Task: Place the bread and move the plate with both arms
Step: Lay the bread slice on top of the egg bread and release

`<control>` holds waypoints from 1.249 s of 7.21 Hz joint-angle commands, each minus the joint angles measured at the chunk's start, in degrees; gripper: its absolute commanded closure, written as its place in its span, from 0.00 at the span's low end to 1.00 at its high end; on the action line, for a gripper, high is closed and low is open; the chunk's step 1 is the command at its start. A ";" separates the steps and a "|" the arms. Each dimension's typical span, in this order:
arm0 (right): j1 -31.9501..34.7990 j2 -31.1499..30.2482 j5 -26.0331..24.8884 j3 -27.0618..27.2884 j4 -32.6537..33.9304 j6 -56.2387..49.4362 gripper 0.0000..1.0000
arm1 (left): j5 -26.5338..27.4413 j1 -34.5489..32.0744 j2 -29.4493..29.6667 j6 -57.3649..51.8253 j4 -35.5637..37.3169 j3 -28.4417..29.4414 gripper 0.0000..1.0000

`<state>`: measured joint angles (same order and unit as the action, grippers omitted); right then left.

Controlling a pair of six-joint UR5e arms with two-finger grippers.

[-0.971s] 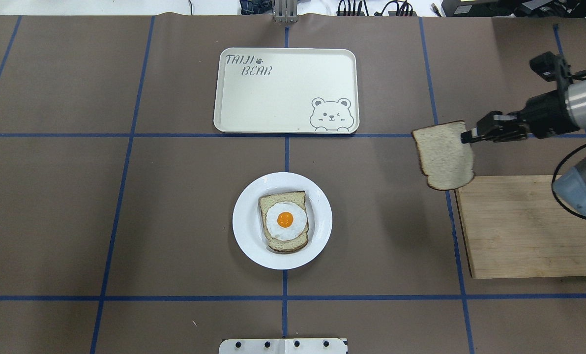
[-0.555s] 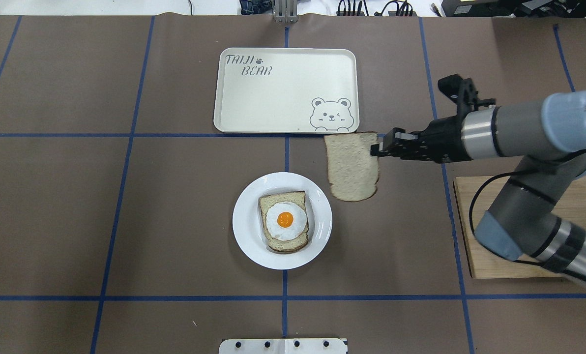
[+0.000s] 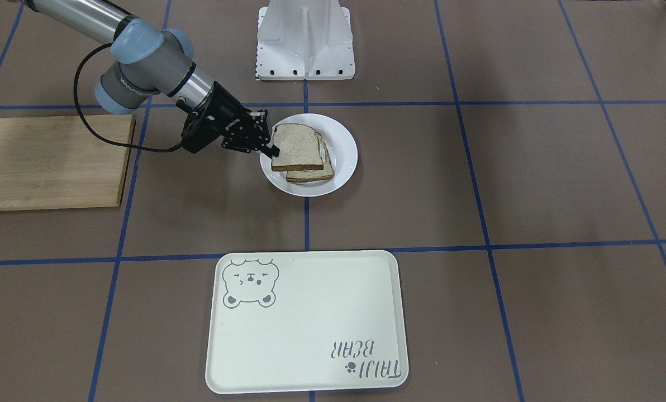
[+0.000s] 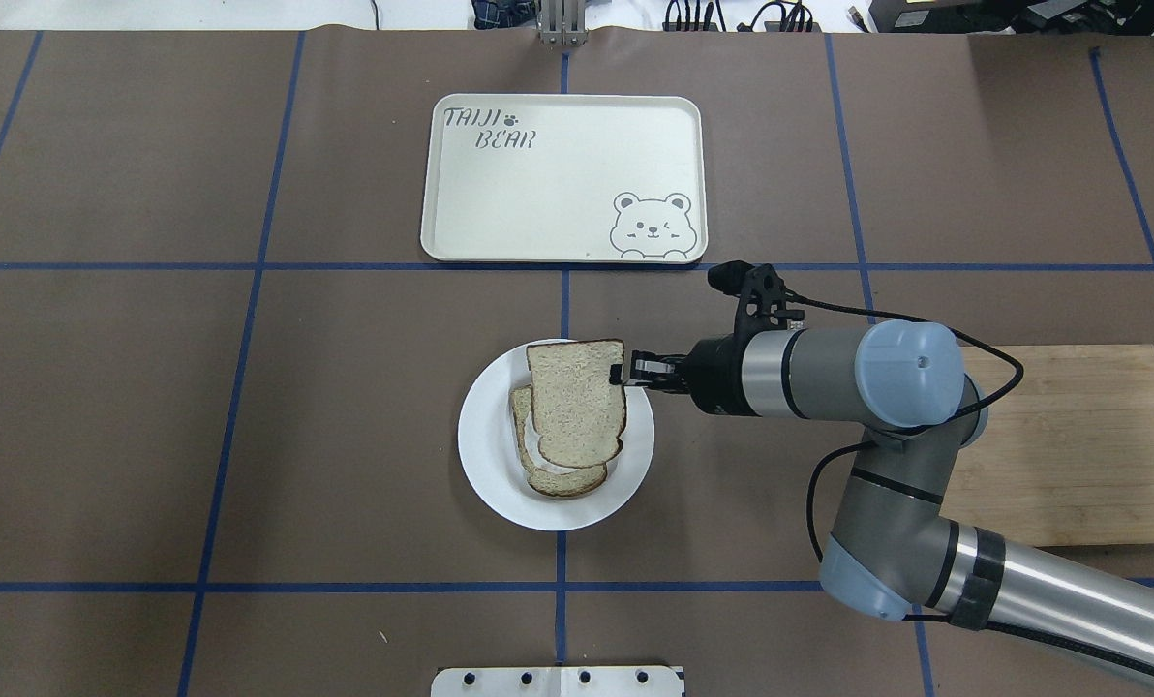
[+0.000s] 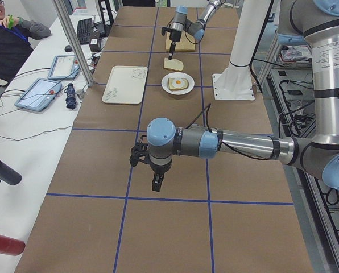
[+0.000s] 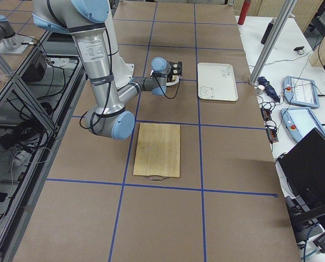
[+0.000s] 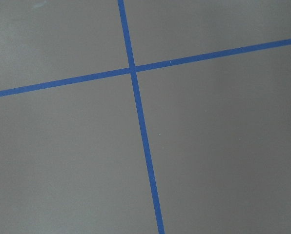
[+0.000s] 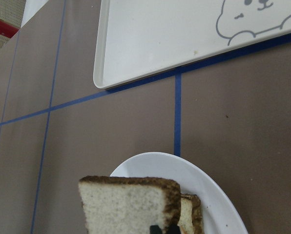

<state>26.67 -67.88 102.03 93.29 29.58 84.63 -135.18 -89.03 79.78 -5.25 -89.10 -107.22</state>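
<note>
My right gripper [image 4: 625, 373] is shut on the right edge of the bread [image 4: 575, 402], a plain speckled slice with a dark crust. It holds the slice flat over the white plate [image 4: 485, 465], covering most of the other slice [image 4: 553, 479]; the egg beneath still shows in the left side view. The front view shows the gripper [image 3: 271, 149], the bread [image 3: 296, 146] above the lower slice [image 3: 310, 176], and the plate [image 3: 344, 148]. The right wrist view shows the bread [image 8: 128, 204] and the plate's rim [image 8: 209, 187]. My left gripper [image 5: 157, 183] hangs over bare table in the left side view only; I cannot tell its state.
A cream bear tray [image 4: 562, 179] lies beyond the plate. A wooden cutting board [image 4: 1071, 445] lies at the right under my right arm. A white fixed stand [image 3: 305, 39] is at the robot's side of the table. Blue tape lines cross the brown table.
My right arm has carried the bread leftward and nearer, from beside the cutting board to over the plate and the egg slice. The plate and tray have not moved.
</note>
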 commanded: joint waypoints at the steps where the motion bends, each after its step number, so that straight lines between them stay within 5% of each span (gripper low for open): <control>1: -2.32 1.34 -2.52 -1.79 0.13 -1.31 1.00 | 0.00 -0.26 -0.06 0.07 -0.02 0.00 0.02; 4: -3.38 1.25 -3.32 -2.67 0.39 -1.57 1.00 | 0.00 -0.35 -0.06 -0.02 -0.02 0.35 0.02; 5: -3.38 1.26 -3.32 -2.67 0.48 -3.14 0.60 | 0.00 -0.35 0.02 -0.02 -0.02 0.43 0.02; 6: -3.29 1.26 -4.11 -2.24 1.00 -3.24 0.01 | 0.00 -0.35 0.02 -0.02 -0.02 0.35 0.02; 7: -1.29 1.52 -3.33 -1.97 1.27 -3.24 0.00 | 0.00 -0.44 0.02 -0.02 -0.11 0.17 0.02; 9: 7.90 1.52 6.29 -1.62 3.19 -2.80 0.00 | 0.00 -0.35 0.11 -0.02 -0.11 0.26 0.02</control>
<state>28.77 -66.40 102.68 91.46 31.61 81.54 -135.18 -89.41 79.83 -5.27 -89.20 -106.93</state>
